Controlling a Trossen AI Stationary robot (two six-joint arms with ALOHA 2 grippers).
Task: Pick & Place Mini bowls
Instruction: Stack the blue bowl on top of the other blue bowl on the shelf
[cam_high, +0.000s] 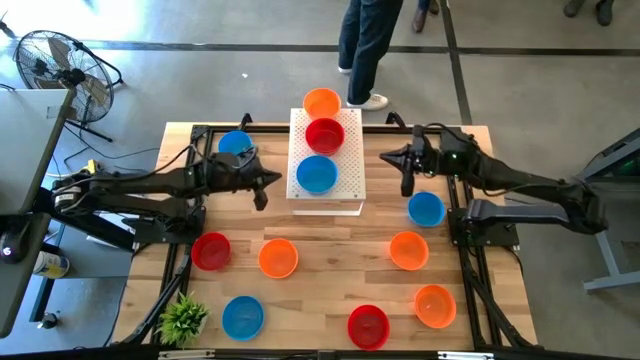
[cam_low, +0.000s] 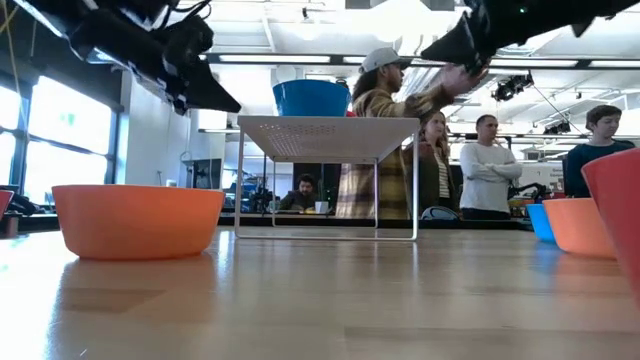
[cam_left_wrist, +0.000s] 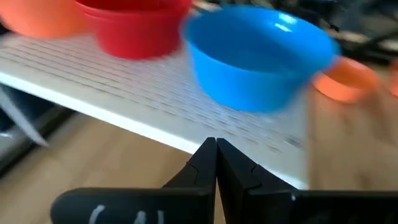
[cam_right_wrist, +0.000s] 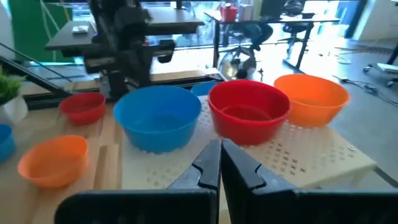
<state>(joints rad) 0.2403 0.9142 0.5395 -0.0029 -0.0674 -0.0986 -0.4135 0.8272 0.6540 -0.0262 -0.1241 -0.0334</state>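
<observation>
While both arms hover beside the white platform (cam_high: 345, 180), the left gripper (cam_left_wrist: 216, 155) and right gripper (cam_right_wrist: 221, 155) have fingers pressed fully together, holding nothing, touching nothing.

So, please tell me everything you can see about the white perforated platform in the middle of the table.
The white platform is a rectangular plate full of small holes, looking like plastic or painted metal. It stands level above the wooden table on thin white legs. Three mini bowls sit in a row on it: an orange bowl at the far end, a red bowl in the middle, and a blue bowl at the near end. No gripper touches it.
</observation>
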